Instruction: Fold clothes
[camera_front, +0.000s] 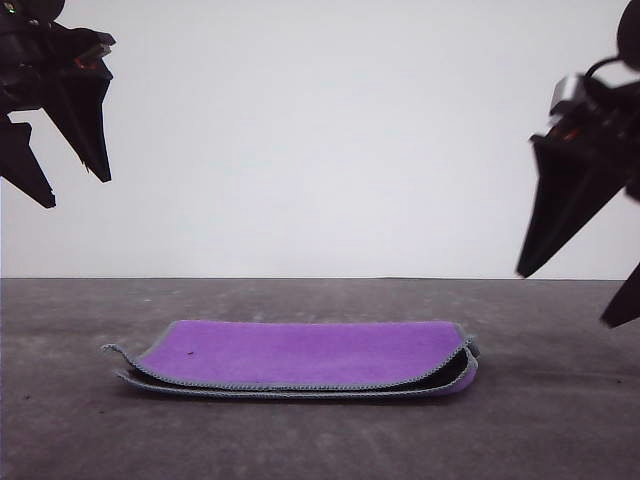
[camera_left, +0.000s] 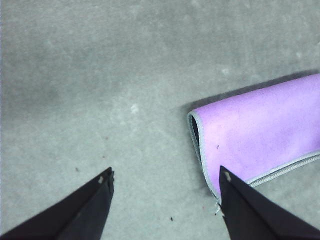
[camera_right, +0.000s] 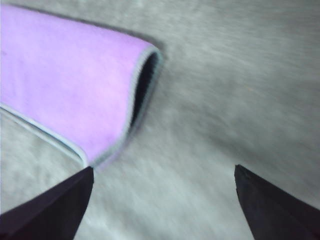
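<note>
1. The cloth (camera_front: 300, 352) lies folded in half on the grey surface (camera_front: 560, 420), near the middle of the front view, purple face up
2. Its two layers sit one on the other, with the light grey stitched edging (camera_front: 300, 388) running along the near side; the upper layer sits slightly back from the lower one, so both edges show
3. At the cloth's right end the layers gape a little, and a dark inner face shows in the gap; at its left end a corner curls up slightly off the surface
4. The left pincer (camera_front: 68, 190) hangs high at the upper left of the front view, well above the surface and well apart from the cloth, its two dark fingers spread wide and nothing between them
5. In the left wrist view the left pincer's fingers (camera_left: 90, 205) stand far apart over bare surface, with one end of the cloth (camera_left: 255, 135) lying just beside one fingertip
6. The right pincer (camera_front: 565, 300) hangs at the right of the front view, above the surface and clear of the cloth, also spread wide and empty
7. The right wrist view is blurred; it shows the cloth's (camera_right: 65, 85) open end, dark inside, with the fingers (camera_right: 55, 205) well spread
</note>
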